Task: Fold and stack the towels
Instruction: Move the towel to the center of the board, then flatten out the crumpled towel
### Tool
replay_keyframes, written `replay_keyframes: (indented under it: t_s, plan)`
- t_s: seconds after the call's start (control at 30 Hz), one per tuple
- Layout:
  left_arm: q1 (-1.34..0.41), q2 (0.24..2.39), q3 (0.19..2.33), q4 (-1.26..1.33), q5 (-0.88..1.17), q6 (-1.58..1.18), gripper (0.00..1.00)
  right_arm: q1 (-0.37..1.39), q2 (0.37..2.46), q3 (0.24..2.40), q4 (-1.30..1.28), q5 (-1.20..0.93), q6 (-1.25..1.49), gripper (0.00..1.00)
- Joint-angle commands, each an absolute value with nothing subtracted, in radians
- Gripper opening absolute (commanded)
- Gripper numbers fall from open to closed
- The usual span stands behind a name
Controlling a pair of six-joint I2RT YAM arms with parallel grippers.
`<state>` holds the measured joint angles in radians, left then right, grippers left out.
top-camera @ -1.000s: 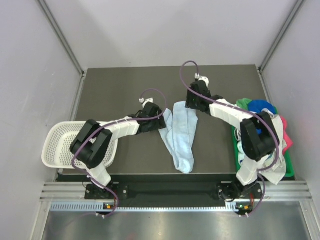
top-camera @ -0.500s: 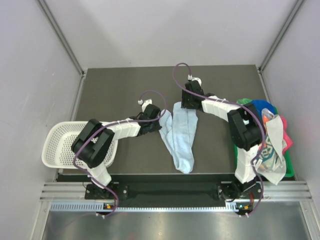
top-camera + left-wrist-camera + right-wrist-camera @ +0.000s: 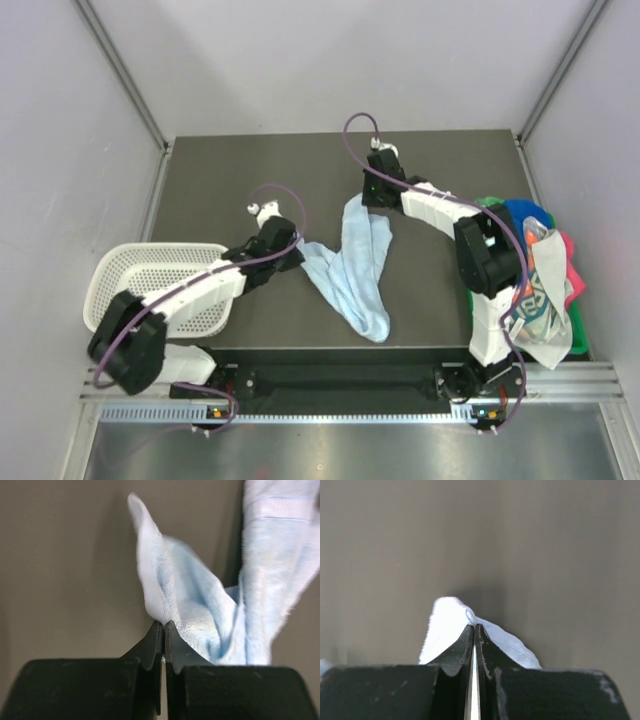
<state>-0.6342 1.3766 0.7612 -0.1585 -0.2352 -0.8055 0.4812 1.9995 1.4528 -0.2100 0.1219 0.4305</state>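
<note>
right gripper [image 3: 473, 630] jaws pinch a pale blue towel [image 3: 445, 622] corner above the table [image 3: 545, 555].

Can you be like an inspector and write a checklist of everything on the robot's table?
Surface: dark table, matte.
Job's things: pale blue towel lying crumpled mid-table, not folded; heap of towels at the right edge on the green tray, not folded.
Clutter: white mesh basket at the left edge, partly under the left arm.
Grippers: left gripper shut on the pale blue towel's left edge; right gripper shut on its far corner.
Cables: purple cables, one looping above each wrist, not touching the towel.
Surroundings: pale walls on three sides, metal rail in front.
</note>
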Motion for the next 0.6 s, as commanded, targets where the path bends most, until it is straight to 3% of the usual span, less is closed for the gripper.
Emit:
replay_keyframes:
  t_s: [0.0,0.2,0.57]
  plan:
    - [-0.635,1.198,0.758,-0.276,-0.307,-0.798,0.0,0.474,1.999,1.572,-0.247,0.117,0.433,0.0]
    - [-0.637,0.927,0.81,-0.463,-0.405,-0.73,0.0,0.476,2.006,1.736,-0.34,0.126,0.43,0.0]
    - [-0.637,0.755,1.294,-0.793,-0.561,-0.606,0.0,0.462,2.017,2.176,-0.543,0.172,0.402,0.01]
